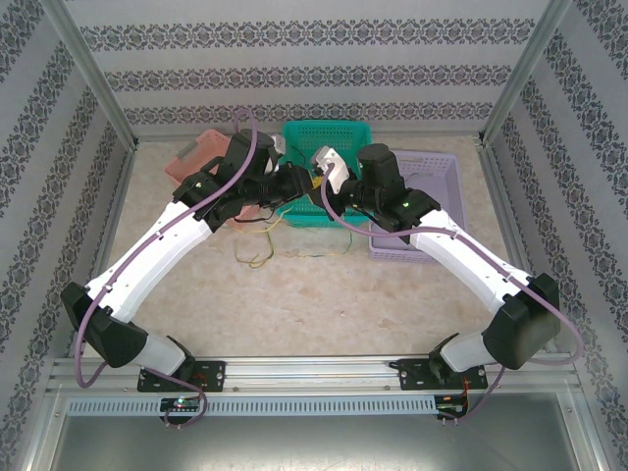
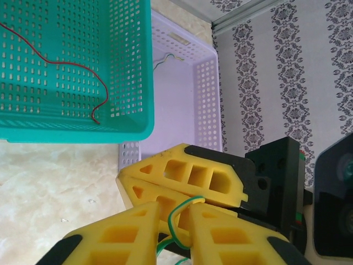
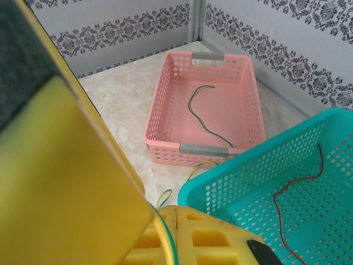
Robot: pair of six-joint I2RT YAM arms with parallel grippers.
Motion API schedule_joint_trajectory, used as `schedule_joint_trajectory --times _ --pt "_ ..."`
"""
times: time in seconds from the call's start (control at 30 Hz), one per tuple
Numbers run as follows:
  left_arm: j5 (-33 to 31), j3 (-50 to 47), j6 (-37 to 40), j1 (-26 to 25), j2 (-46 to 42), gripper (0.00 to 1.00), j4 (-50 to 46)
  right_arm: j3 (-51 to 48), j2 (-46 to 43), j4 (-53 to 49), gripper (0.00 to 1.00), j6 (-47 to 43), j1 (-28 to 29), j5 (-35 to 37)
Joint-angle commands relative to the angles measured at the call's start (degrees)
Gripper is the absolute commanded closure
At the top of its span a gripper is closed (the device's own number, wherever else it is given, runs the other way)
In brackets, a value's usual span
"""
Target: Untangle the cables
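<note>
**Both hands meet on one cable in front of the teal basket**

From above, both arms reach inward over the table (image 1: 294, 314) and their ends come together just in front of the teal basket (image 1: 345, 142), which stands at the far middle; the pink basket (image 3: 165, 153) sits to its left, partly under the left arm, and the purple basket (image 1: 437, 172) just beside it on the right.

The left hand (image 2: 174, 208) has its yellow fingers a little apart, a narrow gap between them; a green-and-yellow cable (image 2: 171, 218) runs through that gap, curling in a small loop at the top. The right hand (image 2: 128, 180) lies crosswise right above it, its two fingers pressed flat together; in the right wrist view the same cable comes out at their tip, so it looks pinched there, and it passes down beside the left hand's finger.

The other cables lie apart from this one: a red cable (image 2: 106, 94) snakes across the floor of the teal basket; a dark green cable (image 3: 193, 110) lies curved in the pink basket; a pale cable (image 2: 160, 59) shows at the far wall of the purple basket, its colour hard to tell. A few loose strands (image 1: 257, 253), yellowish and green, trail on the table below the two hands, between the arms; whether they join the held cable cannot be told.
</note>
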Motion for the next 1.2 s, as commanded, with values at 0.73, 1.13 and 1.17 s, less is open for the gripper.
schedule_joint_trajectory --times 0.73,1.13,1.17 --pt "6.3 -10.6 -16.4 4.3 -4.7 1.0 18.3 -5.0 -0.4 8.7 1.0 -11.8 -1.8 -2.8" --pt "23.7 -12.5 -32.1 9.5 -3.2 1.0 25.5 -14.4 0.4 28.3 1.0 -27.8 -0.3 16.1" --pt "24.5 -12.9 -33.5 9.5 -3.2 1.0 26.5 -14.6 1.0 29.3 1.0 -29.2 -0.3 17.0"
